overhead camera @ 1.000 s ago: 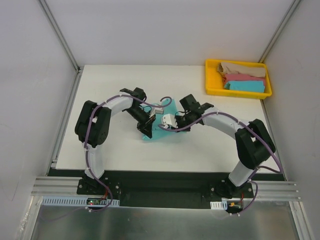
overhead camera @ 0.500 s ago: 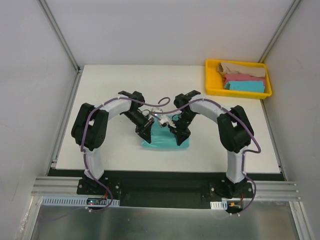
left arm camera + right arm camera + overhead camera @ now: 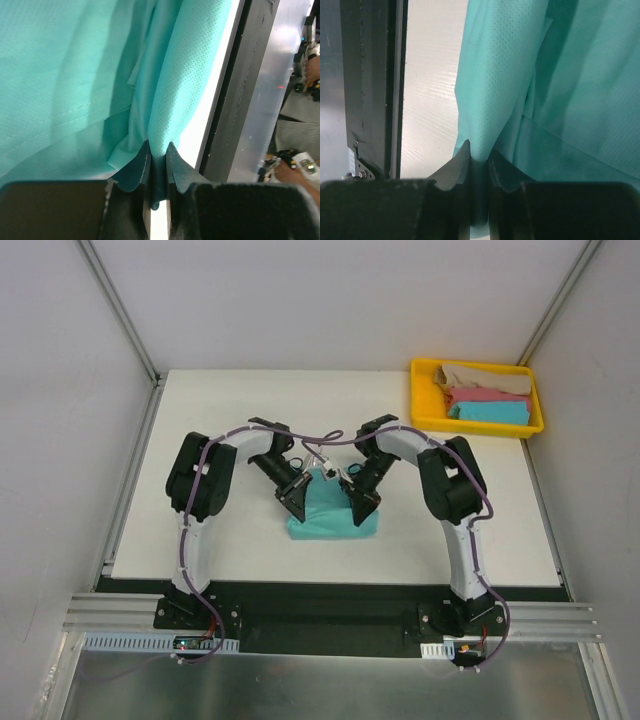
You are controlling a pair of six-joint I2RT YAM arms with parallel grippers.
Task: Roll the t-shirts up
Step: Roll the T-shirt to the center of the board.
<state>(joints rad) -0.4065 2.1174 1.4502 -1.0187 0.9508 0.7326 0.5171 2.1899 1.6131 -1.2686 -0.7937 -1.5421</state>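
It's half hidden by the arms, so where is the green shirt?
Top view: the teal t-shirt lies mid-table, each side pinched in an arm's jaws, well left of the yellow tray.

White arms [image 3: 232,448], blk joints [image 3: 200,485], purple cables [image 3: 330,442]

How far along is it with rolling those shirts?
Not done yet: a tan shirt, a pink shirt and a blue shirt lie bundled in the tray, though I cannot tell if they are rolled. In hand: the teal shirt lies mid-table, with the left end effector and right end effector each shut on a fold of it. Left: rolling it up.
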